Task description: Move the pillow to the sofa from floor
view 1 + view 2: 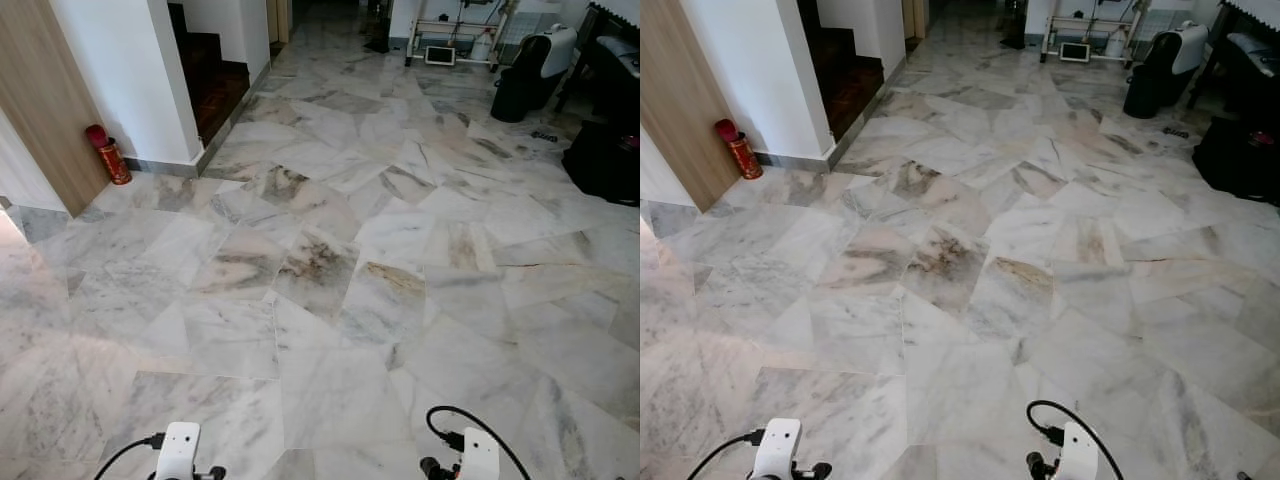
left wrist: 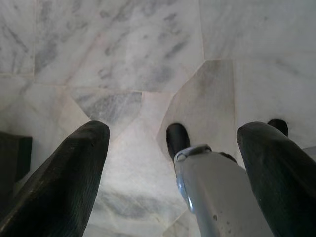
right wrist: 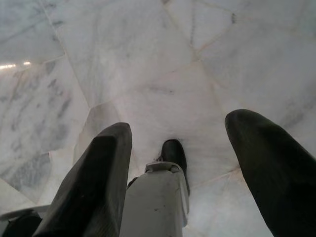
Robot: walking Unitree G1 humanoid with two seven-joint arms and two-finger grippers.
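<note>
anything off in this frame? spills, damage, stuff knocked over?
Nothing stands out. The marble floor shows no spill or breakage; its dark patches look like natural veining. A red fire extinguisher stands slightly tilted by the white wall, and dark bags sit far right. Left gripper and right gripper hang open.
</note>
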